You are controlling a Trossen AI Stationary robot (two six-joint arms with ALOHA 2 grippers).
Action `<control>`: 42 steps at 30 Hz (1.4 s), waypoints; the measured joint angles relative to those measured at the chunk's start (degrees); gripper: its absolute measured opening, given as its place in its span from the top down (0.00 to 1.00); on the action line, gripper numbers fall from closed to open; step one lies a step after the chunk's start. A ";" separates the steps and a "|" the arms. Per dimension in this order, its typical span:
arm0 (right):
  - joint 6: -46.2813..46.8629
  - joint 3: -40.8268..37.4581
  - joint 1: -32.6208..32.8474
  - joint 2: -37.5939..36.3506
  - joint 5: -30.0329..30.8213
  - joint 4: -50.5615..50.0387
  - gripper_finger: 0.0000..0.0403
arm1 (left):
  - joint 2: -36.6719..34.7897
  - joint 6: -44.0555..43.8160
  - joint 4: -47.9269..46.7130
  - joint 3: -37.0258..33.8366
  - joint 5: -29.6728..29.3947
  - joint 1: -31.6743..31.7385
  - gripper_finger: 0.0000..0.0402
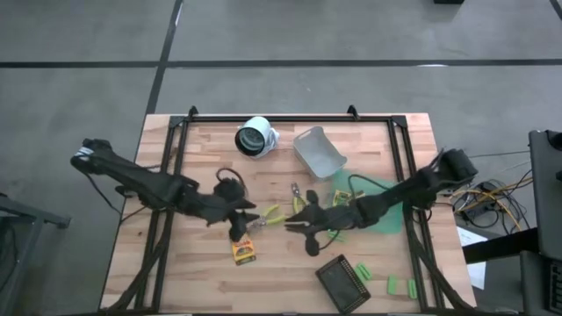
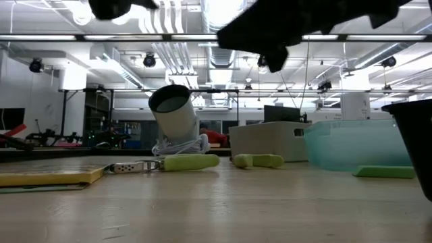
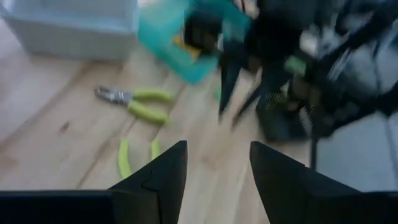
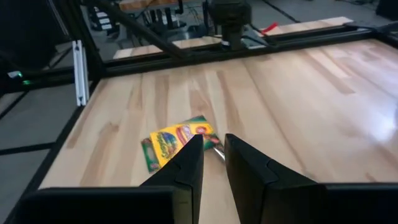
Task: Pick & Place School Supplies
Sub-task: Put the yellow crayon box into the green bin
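A: Where are we with the left tool (image 1: 235,230)?

B: We have it over the middle of the desk (image 1: 281,149), its two fingers apart with nothing between them. The yellow pack (image 1: 244,253) lies flat on the wood just beside it, toward the front edge, and the first pair of yellow-handled pliers (image 1: 266,217) lies just to its right.

A: And our right tool (image 1: 309,239)?

B: Near the middle too, close to the second pair of pliers (image 1: 303,197). From its wrist we see the fingers nearly together, a narrow gap left and nothing held, with the same pack (image 4: 176,142) lying ahead of them, partly behind the fingertips.

A: So which arm do we send for the pack?

B: We judge the left one. It is nearer, almost touching in the overhead view. The pack's long side runs roughly front to back on the desk, so the fingers would need to close across its short side, and since it lies flat they must come right down to the wood.

A: And the rest?

B: The green blocks (image 1: 400,285) sit well apart near the front right corner, by the dark tray (image 1: 341,281). The green bin (image 1: 373,204) lies under our right arm and the grey bin (image 1: 318,151) stands behind it.
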 joint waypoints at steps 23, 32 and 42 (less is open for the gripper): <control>1.21 35.68 -0.24 24.61 -6.81 -30.17 0.87 | -5.32 -52.84 -1.91 -17.44 -13.59 -19.31 0.55; -3.67 35.15 -1.50 25.43 -11.77 -29.82 0.91 | -2.40 -73.11 7.39 -26.42 -13.64 -24.29 0.55; -3.82 35.35 -4.66 25.47 -17.01 -28.20 0.92 | 3.73 -77.38 18.65 -30.29 -10.78 -24.30 0.55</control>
